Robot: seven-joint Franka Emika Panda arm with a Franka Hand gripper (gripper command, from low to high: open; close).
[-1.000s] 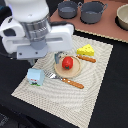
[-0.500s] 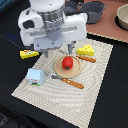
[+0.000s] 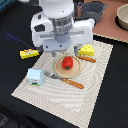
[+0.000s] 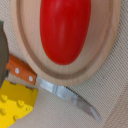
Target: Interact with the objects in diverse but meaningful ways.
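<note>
Light is even and fairly bright. The exterior view is low in detail and soft all over; the arm (image 3: pixel 59 27) blurs most. The wrist view is softer still: the tomato (image 4: pixel 64 29) shows a faint sheen, the knife (image 4: pixel 70 98) a pale glint.

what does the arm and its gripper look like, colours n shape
In the exterior view the arm is glossy white with rounded, chunky segments and a grey ribbed band at the wrist. Below it sits a wide white block-shaped gripper body with dark fingers. No markings are legible, but a dark cable is visible at the left.
</note>
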